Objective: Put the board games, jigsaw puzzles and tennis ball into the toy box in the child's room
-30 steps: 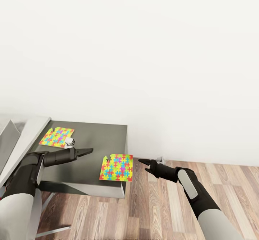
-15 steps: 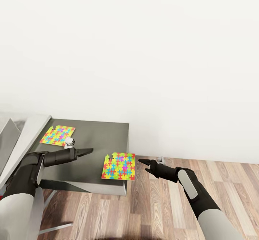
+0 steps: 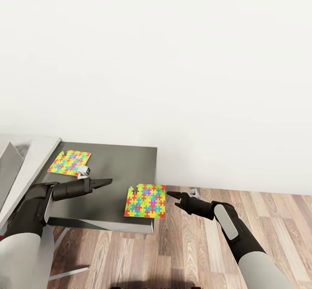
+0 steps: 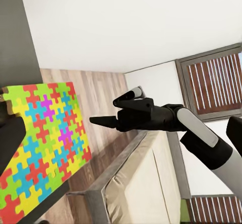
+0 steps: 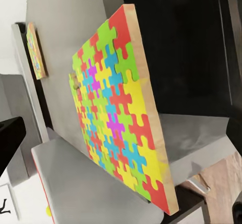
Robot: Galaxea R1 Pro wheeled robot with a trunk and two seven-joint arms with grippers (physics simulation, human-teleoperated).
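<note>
One jigsaw puzzle (image 3: 145, 201) overhanging table (image 3: 117, 167) edge.

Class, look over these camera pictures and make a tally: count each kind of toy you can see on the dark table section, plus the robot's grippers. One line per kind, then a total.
Jigsaw puzzles: 2, far puzzle and near puzzle at the table's corner
Grippers: 2, left gripper and right gripper
Total: 4

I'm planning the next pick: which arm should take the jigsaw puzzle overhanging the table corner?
Right, probably: its pincer sits just beside the near jigsaw puzzle; the left pincer is farther away.
</note>
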